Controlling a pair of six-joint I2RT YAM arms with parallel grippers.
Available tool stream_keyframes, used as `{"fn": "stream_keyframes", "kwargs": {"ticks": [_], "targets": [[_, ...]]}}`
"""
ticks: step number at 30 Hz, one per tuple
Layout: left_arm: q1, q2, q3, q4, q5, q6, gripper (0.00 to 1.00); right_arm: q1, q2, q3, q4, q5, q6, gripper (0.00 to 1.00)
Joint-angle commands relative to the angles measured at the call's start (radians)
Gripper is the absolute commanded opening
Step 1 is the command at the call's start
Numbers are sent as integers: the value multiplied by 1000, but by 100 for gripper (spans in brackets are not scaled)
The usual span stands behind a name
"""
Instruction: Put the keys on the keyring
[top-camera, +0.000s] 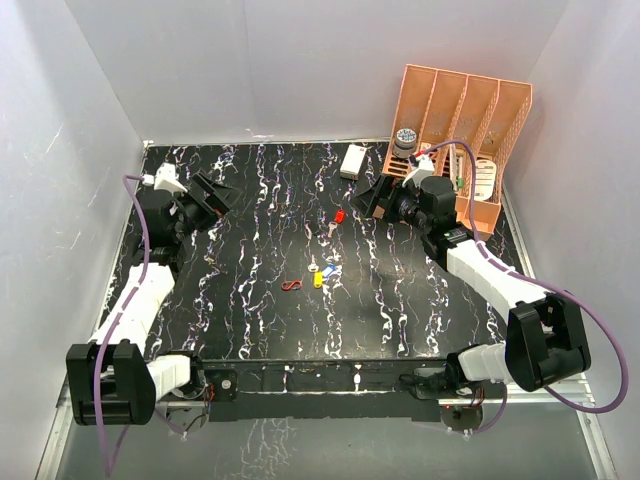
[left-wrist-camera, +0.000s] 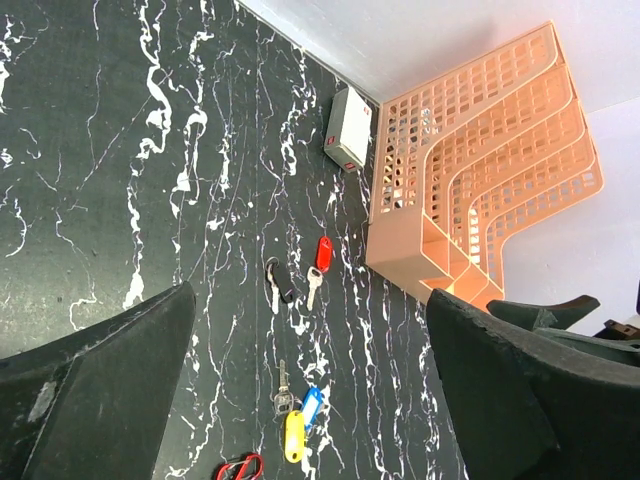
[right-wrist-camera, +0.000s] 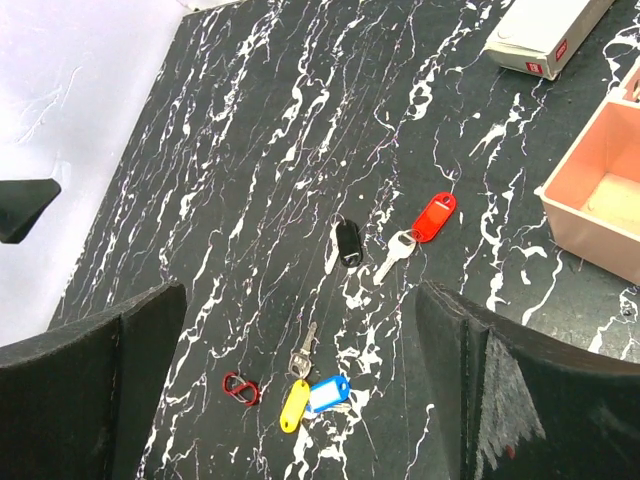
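The keys lie on the black marbled table (top-camera: 250, 330). A red-tagged key (top-camera: 338, 217) lies mid-table, with a black-tagged key (right-wrist-camera: 347, 243) beside it. A yellow-tagged key (top-camera: 319, 280) and a blue-tagged key (top-camera: 330, 270) lie together nearer the front. The red keyring (top-camera: 291, 286) lies just left of them. It also shows in the left wrist view (left-wrist-camera: 240, 468) and the right wrist view (right-wrist-camera: 241, 388). My left gripper (top-camera: 215, 195) is open and empty above the far left. My right gripper (top-camera: 378, 197) is open and empty, right of the red-tagged key.
A white rectangular box (top-camera: 352, 161) lies at the back of the table. An orange mesh file organizer (top-camera: 465, 130) stands at the back right, holding a grey cylinder (top-camera: 405, 140) and white items. White walls enclose the table on three sides.
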Motion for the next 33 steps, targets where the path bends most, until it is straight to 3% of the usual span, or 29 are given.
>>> {"fn": "stream_keyframes", "kwargs": {"ticks": [1, 7, 16, 22, 27, 33], "targets": [[-1, -52, -7, 26, 4, 7, 99, 7, -19, 57, 19, 28, -22, 98], [-2, -32, -20, 56, 91, -5, 99, 18, -22, 65, -11, 45, -36, 98], [-32, -51, 87, -159, 29, 161, 93, 90, -41, 95, -174, 160, -130, 98], [-167, -40, 183, -339, -116, 294, 93, 203, -20, 102, -293, 260, -183, 98], [-314, 9, 195, -421, -212, 328, 92, 323, -3, 44, -275, 335, -176, 98], [-336, -67, 133, -446, -347, 307, 93, 500, 86, 79, -264, 357, -281, 94]]}}
